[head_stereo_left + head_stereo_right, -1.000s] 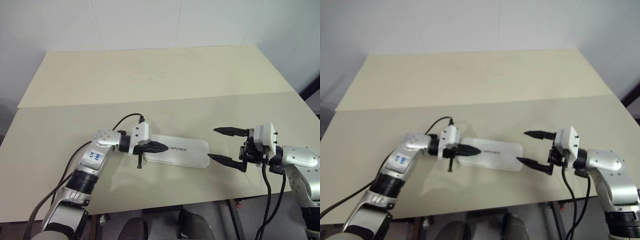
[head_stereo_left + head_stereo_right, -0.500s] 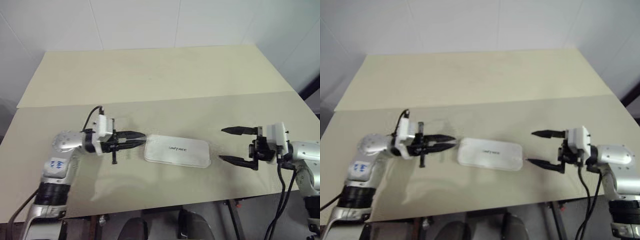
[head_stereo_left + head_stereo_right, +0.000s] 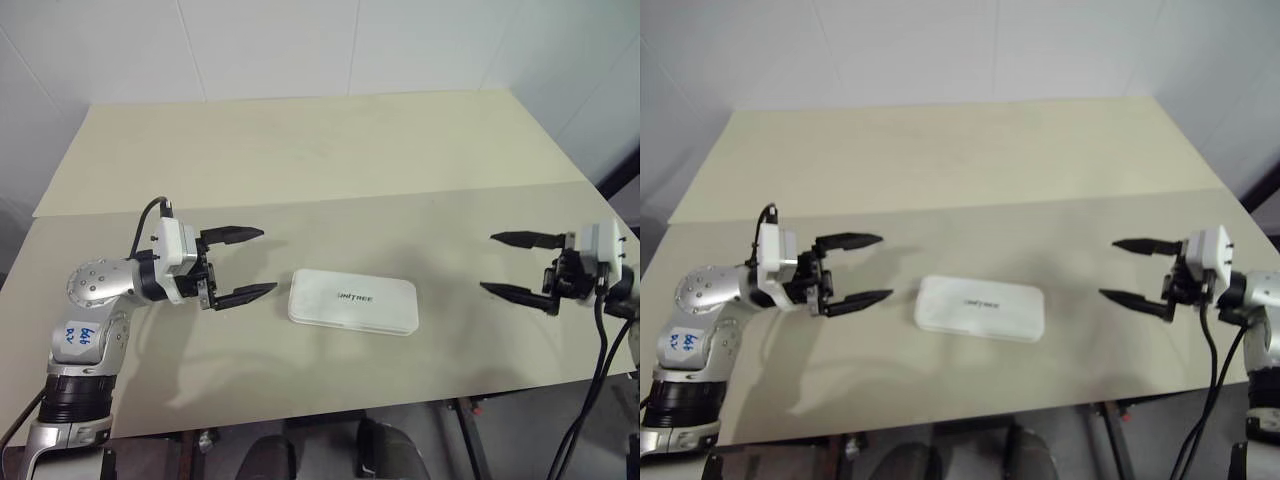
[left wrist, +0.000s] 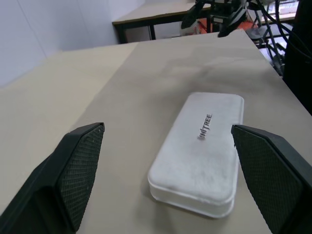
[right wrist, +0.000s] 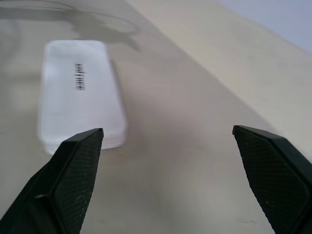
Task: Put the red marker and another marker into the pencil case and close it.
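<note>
The white pencil case lies flat and closed on the beige table, its dark lettering facing up; it also shows as the case and the case in the wrist views. The red marker and the other marker are out of view. My left gripper hovers a short way left of the case, open and empty, pointing at it. Further off to the right of the case, my right gripper is also open with nothing between its fingers.
A seam crosses the table behind the case, and the tabletop stretches far behind it. The table's front edge runs close below the case. Dark furniture and cables stand beyond the table's right end.
My left gripper drew back to the left off the case's end and opened wide. My right gripper moved away to the right, still open. The case stayed put, closed.
</note>
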Motion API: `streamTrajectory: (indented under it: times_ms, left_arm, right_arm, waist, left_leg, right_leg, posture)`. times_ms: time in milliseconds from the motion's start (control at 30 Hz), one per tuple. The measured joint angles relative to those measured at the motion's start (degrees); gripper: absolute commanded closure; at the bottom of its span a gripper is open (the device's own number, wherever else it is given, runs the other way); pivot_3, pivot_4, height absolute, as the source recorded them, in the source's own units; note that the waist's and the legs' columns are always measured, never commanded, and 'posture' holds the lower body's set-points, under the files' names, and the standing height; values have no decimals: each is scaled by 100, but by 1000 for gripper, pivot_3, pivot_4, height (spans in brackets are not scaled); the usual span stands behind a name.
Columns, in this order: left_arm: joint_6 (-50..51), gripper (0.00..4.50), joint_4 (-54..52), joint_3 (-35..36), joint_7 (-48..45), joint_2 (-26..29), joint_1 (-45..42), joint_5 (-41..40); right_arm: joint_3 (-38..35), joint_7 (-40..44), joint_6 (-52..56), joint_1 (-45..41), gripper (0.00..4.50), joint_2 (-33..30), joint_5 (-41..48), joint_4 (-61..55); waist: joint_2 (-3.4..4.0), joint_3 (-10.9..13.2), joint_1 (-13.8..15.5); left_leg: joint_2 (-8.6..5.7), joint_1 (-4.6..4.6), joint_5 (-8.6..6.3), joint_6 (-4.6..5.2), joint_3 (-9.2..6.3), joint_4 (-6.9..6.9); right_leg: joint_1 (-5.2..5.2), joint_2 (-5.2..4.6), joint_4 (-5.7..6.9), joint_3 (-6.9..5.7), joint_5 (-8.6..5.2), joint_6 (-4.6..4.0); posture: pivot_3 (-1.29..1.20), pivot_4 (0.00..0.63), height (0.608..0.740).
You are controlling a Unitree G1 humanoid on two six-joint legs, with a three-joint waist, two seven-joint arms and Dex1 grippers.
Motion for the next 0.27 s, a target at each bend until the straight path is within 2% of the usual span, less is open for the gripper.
streamTrajectory:
  times_ms: [267]
  left_arm:
    - [55, 31, -213, 123, 92, 239, 537, 13]
  right_arm:
    - [87, 40, -172, -96, 0, 3, -196, 260]
  waist:
    - [9, 6, 10]
  left_leg:
    - [1, -2, 0, -1, 2, 0]
  right_leg:
    - [-2, 0, 0, 0, 0, 0]
  posture:
    - [0, 150, 740]
